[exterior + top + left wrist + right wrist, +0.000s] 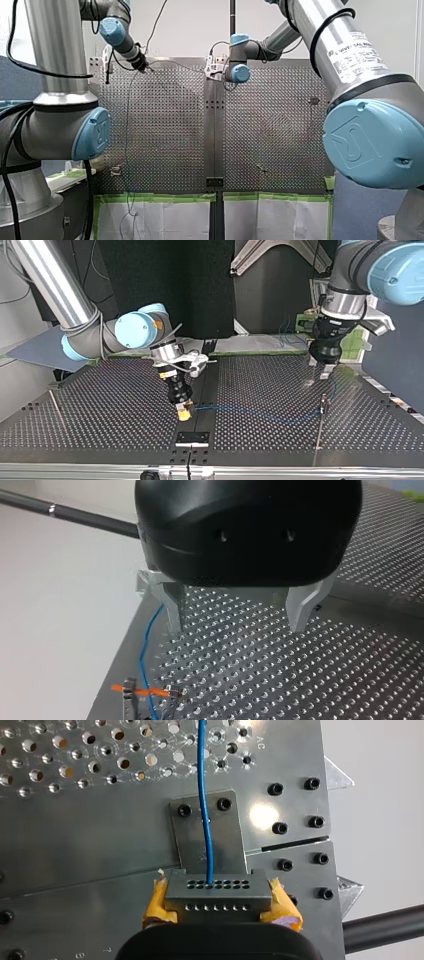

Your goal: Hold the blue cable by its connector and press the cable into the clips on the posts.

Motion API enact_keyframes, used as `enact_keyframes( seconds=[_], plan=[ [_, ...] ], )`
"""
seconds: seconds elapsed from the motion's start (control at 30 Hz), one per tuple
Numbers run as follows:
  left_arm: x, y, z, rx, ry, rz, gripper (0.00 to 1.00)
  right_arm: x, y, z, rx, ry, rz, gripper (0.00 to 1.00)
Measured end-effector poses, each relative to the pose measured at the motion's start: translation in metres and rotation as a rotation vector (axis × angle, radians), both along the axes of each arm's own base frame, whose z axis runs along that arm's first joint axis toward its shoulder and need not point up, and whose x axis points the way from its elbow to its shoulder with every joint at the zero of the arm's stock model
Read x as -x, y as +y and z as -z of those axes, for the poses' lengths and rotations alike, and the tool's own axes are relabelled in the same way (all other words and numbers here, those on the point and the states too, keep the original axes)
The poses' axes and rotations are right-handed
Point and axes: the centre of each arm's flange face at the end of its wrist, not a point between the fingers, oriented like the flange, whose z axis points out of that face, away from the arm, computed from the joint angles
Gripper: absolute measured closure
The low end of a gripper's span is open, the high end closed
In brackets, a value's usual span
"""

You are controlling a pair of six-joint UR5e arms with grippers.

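The blue cable [255, 413] lies low over the perforated table [100, 405], from the middle toward a small post with a clip [325, 403] at the top view's right. My right gripper [184, 412] is shut on the cable's grey connector [217, 895], with its yellow pads [282, 905] on both sides of it. The cable [205, 810] leaves the connector straight ahead. My left gripper [237, 625] hangs open over the table with nothing between its metal fingers [172, 610]. Beside one finger the cable [145, 650] runs to the clip with an orange piece [137, 692].
A small bolted metal plate [190, 845] lies under the cable just ahead of the connector. A thin rod [57, 410] lies on the table at the top view's left. Other small posts [261, 169] [116, 171] stand near the table's front edge.
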Motion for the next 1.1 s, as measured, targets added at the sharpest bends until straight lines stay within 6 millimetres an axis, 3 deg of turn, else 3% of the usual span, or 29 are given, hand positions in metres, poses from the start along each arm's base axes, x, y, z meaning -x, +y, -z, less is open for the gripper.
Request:
enact_keyframes(
  seconds=[0.33, 1.1],
  plan=[
    [-0.006, 0.002, -0.021, -0.059, -0.111, -0.024, 0.00, 0.000, 0.000, 0.000, -0.001, 0.001, -0.003, 1.00],
    [-0.013, -0.002, -0.016, -0.087, -0.118, -0.039, 0.00, 0.002, -0.002, 0.000, -0.002, 0.004, -0.004, 1.00]
  ],
)
